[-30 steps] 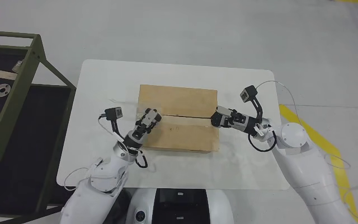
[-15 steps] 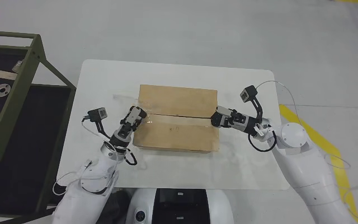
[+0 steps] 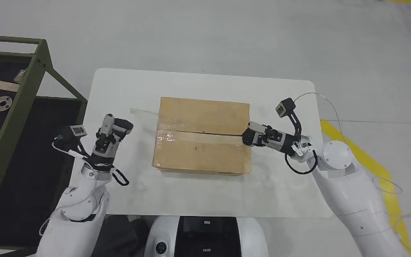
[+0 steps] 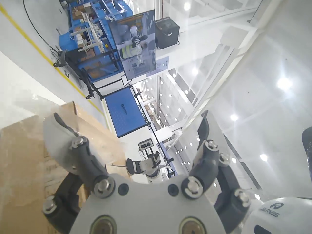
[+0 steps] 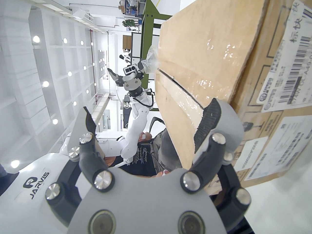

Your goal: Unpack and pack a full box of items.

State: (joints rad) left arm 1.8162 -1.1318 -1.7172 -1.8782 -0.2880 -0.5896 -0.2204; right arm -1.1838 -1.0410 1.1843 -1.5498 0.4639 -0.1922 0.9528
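Grey-fingered and released, your left end effector [image 3: 119,126] hangs over the left part of the white counter [image 3: 282,186]. It is apart from the box, and its wrist view shows the fingers [image 4: 58,122] spread with nothing between them. Your right end effector [image 3: 246,135] sits at the right end of the cardboard box [image 3: 202,135], level with the seam between the two top flaps. It is also released, and one ribbed pad [image 5: 209,120] is close against the top edge; you cannot tell whether it touches. The box lies closed at the middle of the counter, with printed labels [image 5: 280,86] on its right side. A crumpled bit of clear tape [image 5: 150,59] stands up at the seam's left end. Beyond the counter's left edge stands a green rack [image 3: 32,77].
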